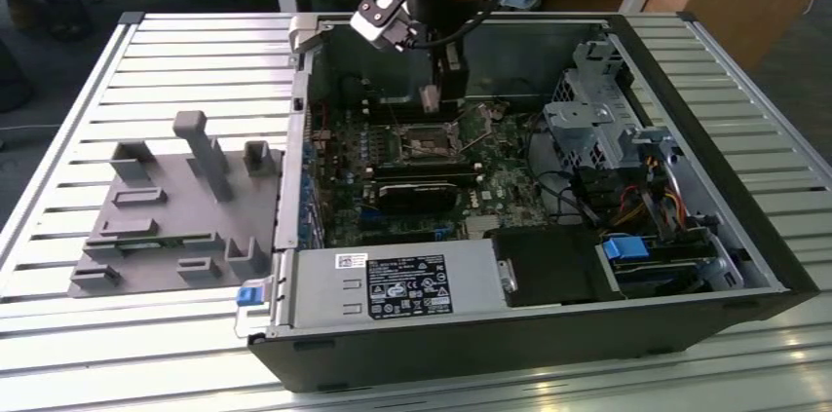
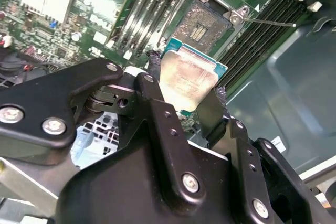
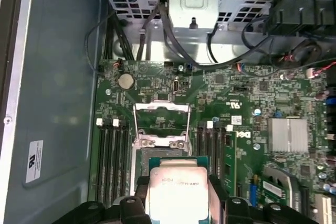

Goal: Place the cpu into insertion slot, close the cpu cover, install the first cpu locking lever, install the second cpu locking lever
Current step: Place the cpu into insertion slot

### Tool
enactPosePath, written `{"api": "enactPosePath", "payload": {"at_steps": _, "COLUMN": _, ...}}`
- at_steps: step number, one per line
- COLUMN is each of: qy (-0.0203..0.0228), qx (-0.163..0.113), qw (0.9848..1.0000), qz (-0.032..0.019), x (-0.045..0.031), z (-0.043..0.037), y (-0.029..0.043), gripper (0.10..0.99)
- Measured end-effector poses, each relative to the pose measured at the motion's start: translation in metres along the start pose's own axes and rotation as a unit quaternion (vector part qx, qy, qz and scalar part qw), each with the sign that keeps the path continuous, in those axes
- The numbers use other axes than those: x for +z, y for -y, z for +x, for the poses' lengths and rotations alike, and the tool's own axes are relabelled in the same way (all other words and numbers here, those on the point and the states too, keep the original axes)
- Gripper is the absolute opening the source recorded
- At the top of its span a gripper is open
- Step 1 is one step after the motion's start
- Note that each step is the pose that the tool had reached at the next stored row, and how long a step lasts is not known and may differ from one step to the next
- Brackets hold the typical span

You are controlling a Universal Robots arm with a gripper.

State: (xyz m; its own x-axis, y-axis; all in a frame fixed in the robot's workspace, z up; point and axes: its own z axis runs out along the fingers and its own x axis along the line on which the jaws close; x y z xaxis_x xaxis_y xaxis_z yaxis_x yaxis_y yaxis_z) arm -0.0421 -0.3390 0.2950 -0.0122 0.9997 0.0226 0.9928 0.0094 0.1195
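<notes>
End effector (image 2: 184,88) clamped on the cpu (image 3: 177,184), hovering just above the insertion slot (image 2: 206,24); slot's near edge hidden behind the chip in the first wrist view; cpu cover (image 3: 161,107) stands lifted open.

One cpu (image 2: 190,77), one insertion slot (image 2: 206,24), one tool (image 2: 184,95).

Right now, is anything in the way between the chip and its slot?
Nothing I can see. The hand holds the cpu near the slot, the cover looks flipped open, and the gap between looks free.
</notes>
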Motion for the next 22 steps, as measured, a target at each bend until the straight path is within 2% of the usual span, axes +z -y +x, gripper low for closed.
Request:
{"api": "enactPosePath", "payload": {"at_steps": 6, "qy": 0.0028, "qx": 0.002, "qw": 1.0, "qz": 0.0004, "x": 0.0109, "z": 0.0032, "y": 0.0012, "gripper": 0.525}}
{"api": "enactPosePath", "payload": {"at_steps": 9, "qy": 0.0082, "qx": 0.002, "qw": 1.0, "qz": 0.0005, "x": 0.0149, "z": 0.003, "y": 0.0018, "gripper": 0.525}}
{"api": "enactPosePath", "payload": {"at_steps": 12, "qy": 0.0112, "qx": 0.002, "qw": 0.9999, "qz": 0.0006, "x": 0.0202, "z": 0.0044, "y": 0.0026, "gripper": 0.525}}
{"api": "enactPosePath", "payload": {"at_steps": 16, "qy": 0.0129, "qx": 0.014, "qw": 0.9998, "qz": 0.0004, "x": 0.0276, "z": 0.007, "y": 0.0035, "gripper": 0.525}}
{"api": "enactPosePath", "payload": {"at_steps": 22, "qy": 0.0125, "qx": 0.01, "qw": 0.9999, "qz": 0.0004, "x": 0.0379, "z": 0.0085, "y": 0.009, "gripper": 0.525}}
